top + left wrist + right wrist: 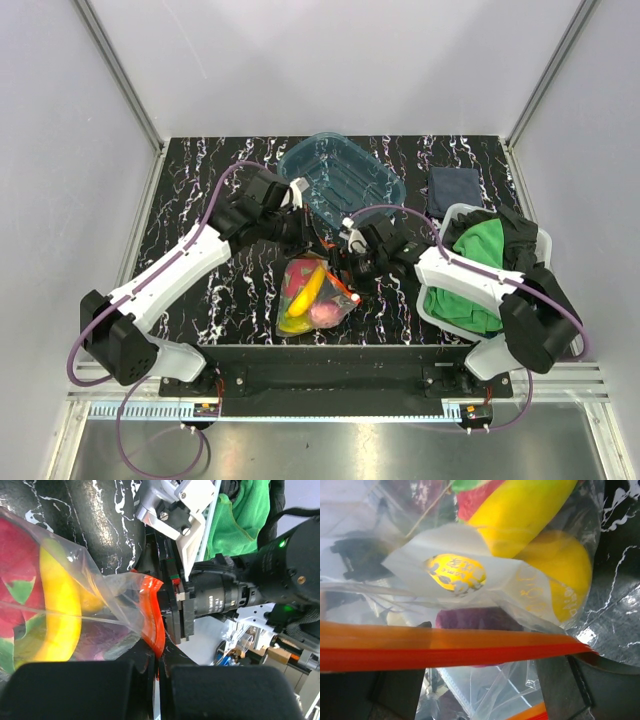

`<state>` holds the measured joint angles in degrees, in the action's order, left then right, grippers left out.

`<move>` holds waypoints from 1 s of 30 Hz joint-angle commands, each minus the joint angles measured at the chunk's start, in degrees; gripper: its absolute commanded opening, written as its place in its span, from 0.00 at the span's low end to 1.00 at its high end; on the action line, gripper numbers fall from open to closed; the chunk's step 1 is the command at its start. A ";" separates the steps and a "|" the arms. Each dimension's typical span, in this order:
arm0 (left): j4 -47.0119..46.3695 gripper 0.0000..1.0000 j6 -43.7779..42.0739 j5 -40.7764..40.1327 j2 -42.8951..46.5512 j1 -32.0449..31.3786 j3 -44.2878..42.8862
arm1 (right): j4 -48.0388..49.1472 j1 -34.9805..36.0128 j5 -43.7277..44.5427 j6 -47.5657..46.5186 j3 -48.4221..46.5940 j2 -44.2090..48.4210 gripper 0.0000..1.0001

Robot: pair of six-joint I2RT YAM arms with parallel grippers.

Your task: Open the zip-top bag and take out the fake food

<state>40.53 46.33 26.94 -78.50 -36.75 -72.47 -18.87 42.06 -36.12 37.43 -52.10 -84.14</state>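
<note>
The zip-top bag hangs over the black marbled table between the two grippers, its red-orange zip strip towards them. Inside it show a yellow banana, a red fruit with green, a pinkish ball and a yellow round piece. My left gripper is shut on the zip strip; in its wrist view the strip runs down between the closed fingers. My right gripper is at the bag's mouth. Its fingers stand wide apart, with the strip crossing in front of them.
A teal transparent tray stands just behind the grippers. A white basket with a green cloth and a black cloth sits at the right. A dark blue cloth lies at the back right. Enclosure walls surround the table.
</note>
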 commanded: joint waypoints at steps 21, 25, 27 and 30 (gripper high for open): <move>-13.55 0.00 4.39 1.45 6.16 -0.07 10.06 | 15.62 7.42 8.17 4.93 7.71 -8.85 0.86; -13.73 0.00 3.86 1.01 6.69 -0.07 11.64 | 14.84 7.42 8.43 4.58 7.89 -8.50 0.76; -13.64 0.00 3.60 0.92 7.13 -0.07 12.43 | 14.22 7.42 8.70 4.93 7.80 -6.75 0.62; -13.11 0.00 2.81 0.22 8.09 0.01 13.31 | 12.73 7.33 9.40 5.29 6.75 -3.50 0.39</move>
<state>31.66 49.98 27.62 -73.78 -36.97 -59.70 -3.03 48.69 -29.28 42.87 -45.25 -91.64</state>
